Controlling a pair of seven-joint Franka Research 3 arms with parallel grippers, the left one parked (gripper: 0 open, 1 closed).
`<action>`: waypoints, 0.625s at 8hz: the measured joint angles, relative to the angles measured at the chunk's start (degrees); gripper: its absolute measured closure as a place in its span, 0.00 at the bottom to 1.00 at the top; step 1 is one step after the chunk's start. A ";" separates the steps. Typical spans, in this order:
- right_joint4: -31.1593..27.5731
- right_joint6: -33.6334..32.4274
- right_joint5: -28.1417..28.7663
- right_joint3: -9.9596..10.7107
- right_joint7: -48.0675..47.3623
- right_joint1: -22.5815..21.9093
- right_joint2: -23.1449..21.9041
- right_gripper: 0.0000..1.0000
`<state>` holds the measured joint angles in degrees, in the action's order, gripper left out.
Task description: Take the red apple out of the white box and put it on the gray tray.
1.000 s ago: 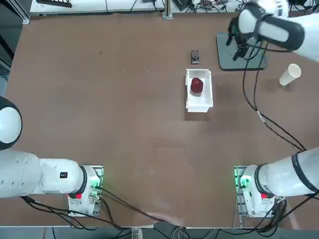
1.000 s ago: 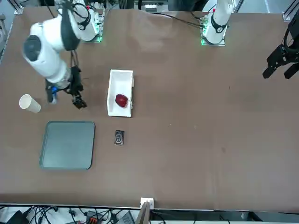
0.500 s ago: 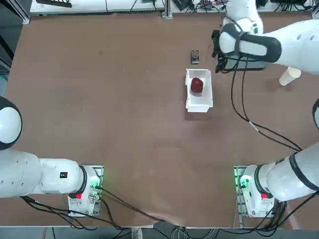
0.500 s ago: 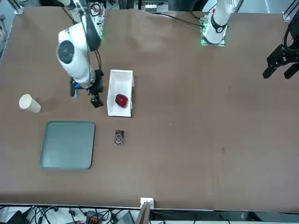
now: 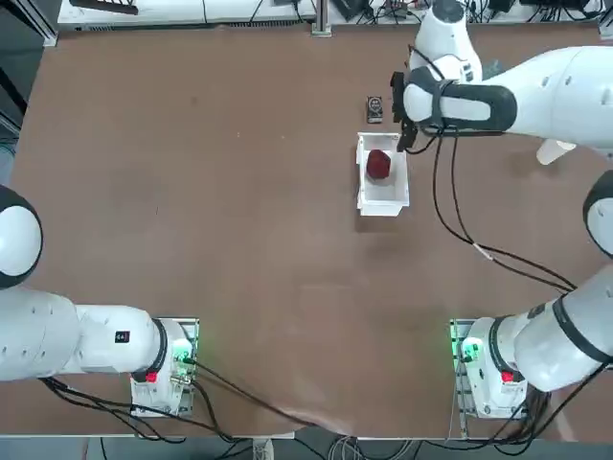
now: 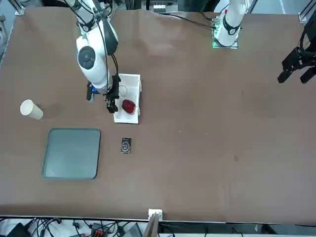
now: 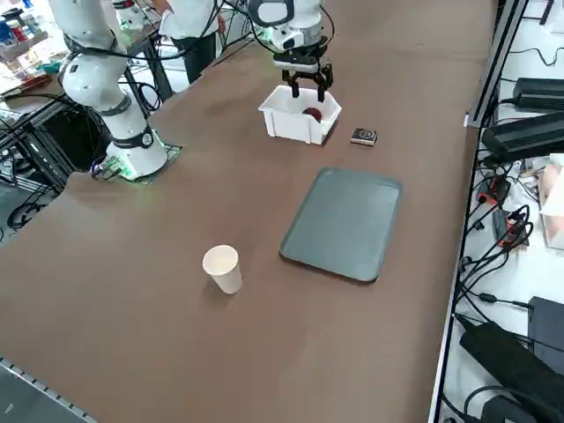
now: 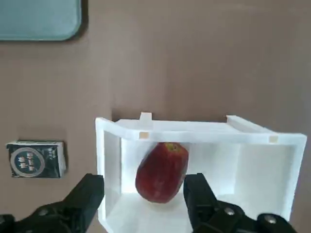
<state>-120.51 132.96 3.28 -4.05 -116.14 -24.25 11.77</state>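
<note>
The red apple (image 5: 378,165) (image 6: 128,106) (image 8: 162,171) lies inside the white box (image 5: 383,204) (image 6: 127,80) (image 8: 194,127), toward the end nearest the small black packet. My right gripper (image 5: 401,135) (image 6: 103,100) (image 7: 310,84) (image 8: 143,194) hangs open just above that end of the box, at its tray-side wall. Nothing is held. In the wrist view the apple shows between the two fingers (image 8: 87,194). The gray tray (image 6: 71,153) (image 7: 344,222) (image 8: 39,19) lies bare a short way beyond the box; the arm covers it in the top view.
A small black packet (image 5: 374,108) (image 6: 126,145) (image 7: 363,136) (image 8: 34,159) lies on the table between box and tray. A white paper cup (image 6: 31,109) (image 7: 222,267) stands upright farther out, past the tray.
The right arm has swung from over the tray to the box, and its open gripper now hangs at the box's wall. Apple and box have not moved.
</note>
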 joint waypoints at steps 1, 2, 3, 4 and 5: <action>0.00 0.44 0.00 0.02 -0.60 -0.71 0.84 0.00; -0.01 0.67 0.00 0.01 -1.04 -1.67 1.71 0.00; -0.01 0.87 0.00 0.01 -1.35 -2.34 2.48 0.00; -0.01 0.99 0.00 0.02 -1.47 -2.57 3.10 0.00; -0.01 1.15 0.00 0.04 -1.50 -2.65 3.56 0.00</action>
<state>-120.52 134.11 3.28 -4.01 -117.64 -26.90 15.33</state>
